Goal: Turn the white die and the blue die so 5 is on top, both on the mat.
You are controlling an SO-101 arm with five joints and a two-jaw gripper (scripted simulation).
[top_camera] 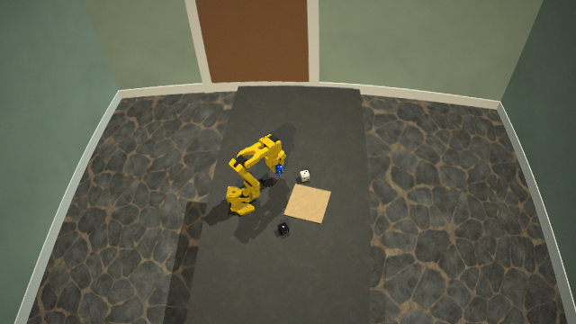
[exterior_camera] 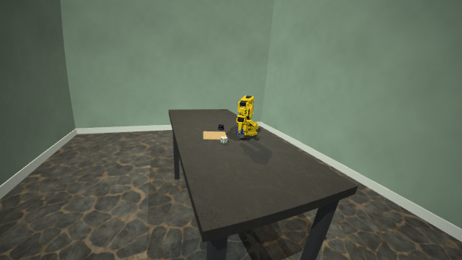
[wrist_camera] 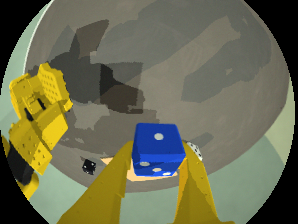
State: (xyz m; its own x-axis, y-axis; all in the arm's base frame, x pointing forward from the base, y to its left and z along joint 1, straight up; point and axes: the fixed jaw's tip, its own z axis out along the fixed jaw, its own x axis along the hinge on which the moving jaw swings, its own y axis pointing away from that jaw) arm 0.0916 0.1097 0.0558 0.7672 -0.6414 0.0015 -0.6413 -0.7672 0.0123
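Note:
My gripper (top_camera: 279,168) (exterior_camera: 240,132) (wrist_camera: 158,152) is shut on the blue die and holds it above the table, left of the white die in the top view. The blue die (top_camera: 280,170) (wrist_camera: 159,136) shows a one-pip face to the wrist camera, with several pips on the face below it. The white die (top_camera: 305,175) (exterior_camera: 224,140) (wrist_camera: 194,150) lies on the table just off the mat; its top number is too small to tell. The tan mat (top_camera: 308,203) (exterior_camera: 213,135) lies flat and bears no die.
The black die (top_camera: 283,229) (exterior_camera: 221,127) (wrist_camera: 89,166) lies on the table off the mat's near side in the top view. The arm's base (top_camera: 240,200) stands left of the mat. The dark table (top_camera: 288,279) (exterior_camera: 267,191) has long side edges.

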